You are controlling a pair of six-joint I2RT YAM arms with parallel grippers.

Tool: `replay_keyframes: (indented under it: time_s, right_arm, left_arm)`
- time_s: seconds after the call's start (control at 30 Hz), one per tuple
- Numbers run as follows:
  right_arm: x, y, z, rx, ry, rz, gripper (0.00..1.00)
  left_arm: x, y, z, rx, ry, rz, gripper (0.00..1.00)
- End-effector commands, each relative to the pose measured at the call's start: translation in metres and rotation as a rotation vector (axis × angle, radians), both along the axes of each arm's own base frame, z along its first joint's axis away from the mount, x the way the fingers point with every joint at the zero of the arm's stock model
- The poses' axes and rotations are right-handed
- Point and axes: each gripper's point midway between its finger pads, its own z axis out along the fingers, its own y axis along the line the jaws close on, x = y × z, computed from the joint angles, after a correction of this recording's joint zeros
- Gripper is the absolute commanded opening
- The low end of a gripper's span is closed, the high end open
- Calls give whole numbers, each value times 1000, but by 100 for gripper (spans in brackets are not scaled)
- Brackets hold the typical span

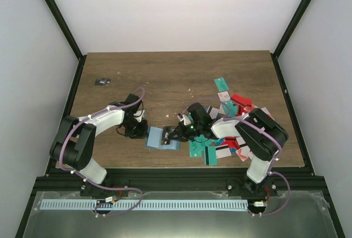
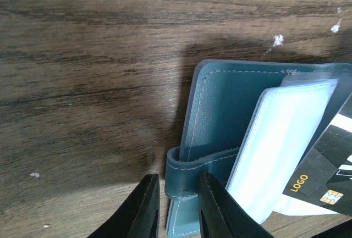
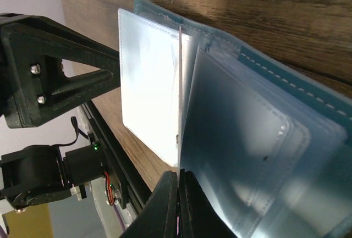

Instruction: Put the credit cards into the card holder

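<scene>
At the wooden bench's [image 1: 165,78] 6 o'clock edge, our left gripper [image 2: 177,180] stands part open at the strap of the open blue-grey folding card holder [image 1: 163,138]. From its 3 o'clock, our right gripper [image 3: 179,176], pressed together on a black plastic credit card [image 2: 322,175], holds it among the clear sleeves. We judge most work remains: a heap of teal, red and white plastic cards [image 1: 228,108] lies unfiled further toward 3 o'clock.

A dark wood-grain table [image 1: 165,73] sits inside plain white walls [image 1: 187,7] framed by black posts [image 1: 56,12].
</scene>
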Motion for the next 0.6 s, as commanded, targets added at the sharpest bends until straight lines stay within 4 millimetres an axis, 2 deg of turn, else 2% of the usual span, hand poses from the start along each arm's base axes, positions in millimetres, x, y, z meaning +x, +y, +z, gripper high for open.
replay_keyframes:
  time_s: [0.0, 0.57]
  right_arm:
    - [3, 13, 9, 62, -3, 17, 1]
    - [-6, 19, 2, 94, 66, 37, 1]
  left_arm:
    - [-6, 2, -7, -4, 18, -10, 22]
    - [-11, 2, -8, -18, 26, 11, 22]
